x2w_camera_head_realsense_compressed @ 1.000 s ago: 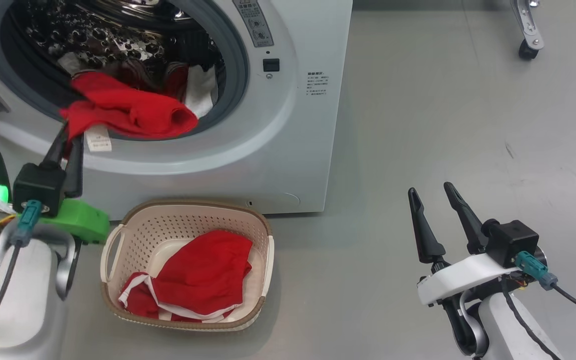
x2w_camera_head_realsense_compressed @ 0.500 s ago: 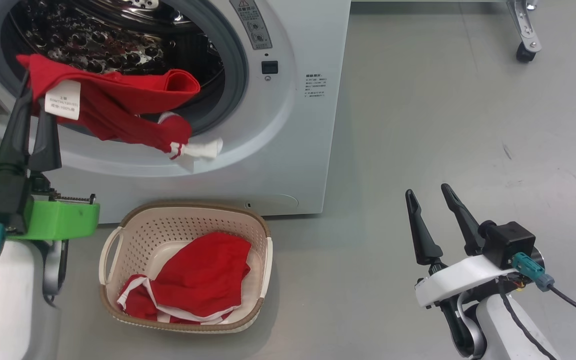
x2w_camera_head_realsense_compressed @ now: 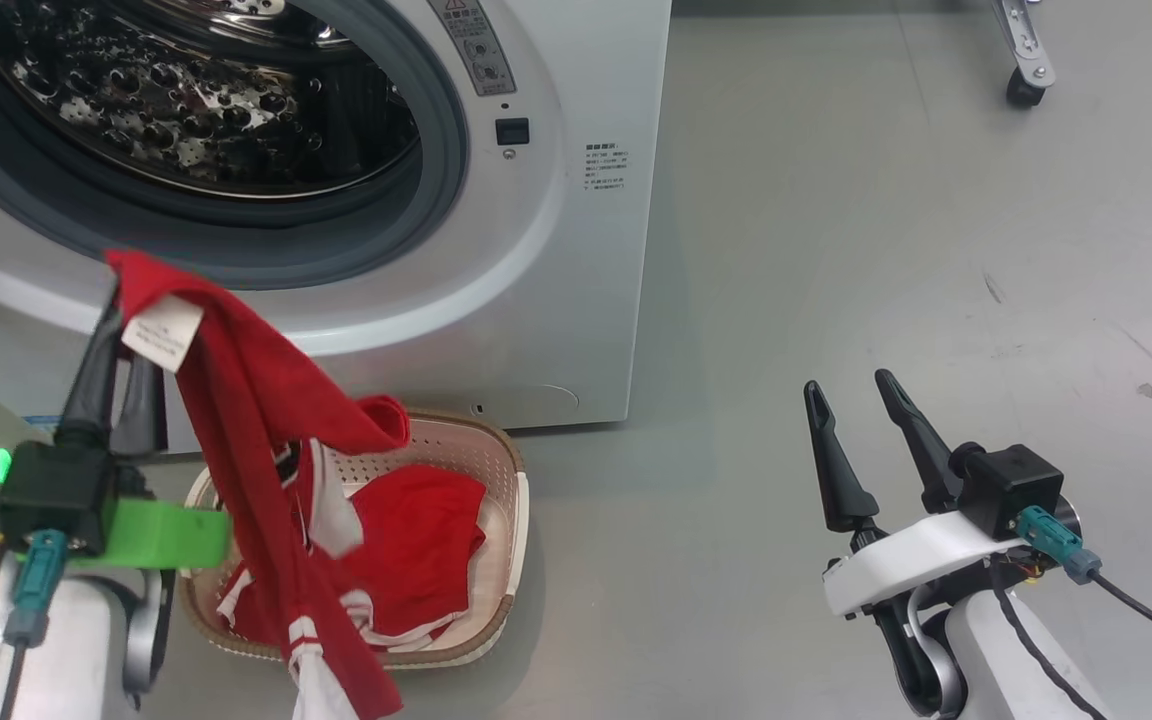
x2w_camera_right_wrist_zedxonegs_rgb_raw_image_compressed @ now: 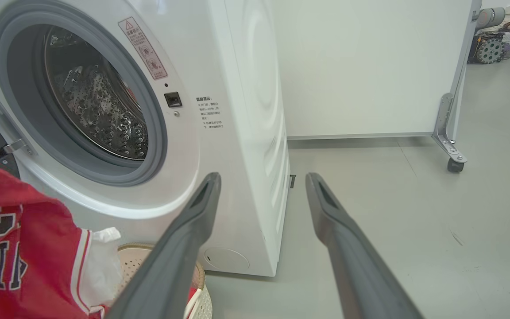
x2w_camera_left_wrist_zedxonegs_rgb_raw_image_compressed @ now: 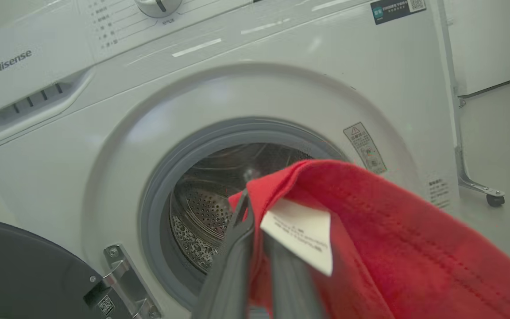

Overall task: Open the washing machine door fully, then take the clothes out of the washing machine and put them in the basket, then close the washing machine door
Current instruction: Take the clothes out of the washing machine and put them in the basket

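The jaws of the left gripper [x2w_camera_head_realsense_compressed: 121,325] are pinched shut on a red garment [x2w_camera_head_realsense_compressed: 256,400] beside its tag [x2w_camera_head_realsense_compressed: 162,332]. It hangs over the basket [x2w_camera_head_realsense_compressed: 508,520], tail trailing past the near rim. Released here, it could slide onto the floor [x2w_camera_head_realsense_compressed: 836,200]. The right gripper [x2w_camera_head_realsense_compressed: 848,382] stands apart, empty.

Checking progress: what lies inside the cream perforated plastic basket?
A red garment with white trim lies in the cream perforated basket. The hanging red garment, held in the jaws of the left gripper, covers its left part.
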Robot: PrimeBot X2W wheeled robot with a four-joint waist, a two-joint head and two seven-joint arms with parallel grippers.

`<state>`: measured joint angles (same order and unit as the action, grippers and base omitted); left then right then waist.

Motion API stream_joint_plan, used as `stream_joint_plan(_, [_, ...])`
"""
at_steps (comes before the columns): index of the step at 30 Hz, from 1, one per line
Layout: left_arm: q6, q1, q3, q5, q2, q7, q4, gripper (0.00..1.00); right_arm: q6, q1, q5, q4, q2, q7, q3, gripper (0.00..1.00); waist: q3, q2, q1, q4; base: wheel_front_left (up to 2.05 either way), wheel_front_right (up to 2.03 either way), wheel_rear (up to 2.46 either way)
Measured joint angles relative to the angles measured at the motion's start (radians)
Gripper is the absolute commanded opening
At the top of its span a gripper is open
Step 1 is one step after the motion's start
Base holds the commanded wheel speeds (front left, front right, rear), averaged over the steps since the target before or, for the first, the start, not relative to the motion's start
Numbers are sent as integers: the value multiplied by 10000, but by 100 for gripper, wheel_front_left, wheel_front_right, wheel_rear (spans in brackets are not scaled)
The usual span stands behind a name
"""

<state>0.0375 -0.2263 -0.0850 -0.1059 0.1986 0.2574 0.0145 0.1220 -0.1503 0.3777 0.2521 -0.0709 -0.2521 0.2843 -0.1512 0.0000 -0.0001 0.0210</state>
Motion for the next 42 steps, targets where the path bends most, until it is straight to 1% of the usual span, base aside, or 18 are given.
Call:
stream_joint_plan(7, [-142,634,-92,-236,-10,-6,849,0,2,-7,0,-44,6,0,173,100,-189,0,0,150,0,0,0])
stream_joint_plan(20, [-336,576,-249,-253,10,-15,1526,0,0,-173,0,-240,-2,0,171,100,-932,0,0,427,0,0,0])
stream_joint_plan(29, [-462,110,-571,-167,69,-514,2600,0,0,-514,0,-403,2,0,219,100,-1651,0,0,763,0,0,0])
stream_joint_plan(34, [-654,-410,-782,-8,105,-746,3152,0,0,-655,0,-495,2,0,209,100,-2123,1,0,999,0,0,0])
stream_joint_plan(42, [-644,-1069,-426,-59,138,-1336,4583,0,0,-970,0,-629,4,0,35,100,-2918,0,1,1413,0,0,0])
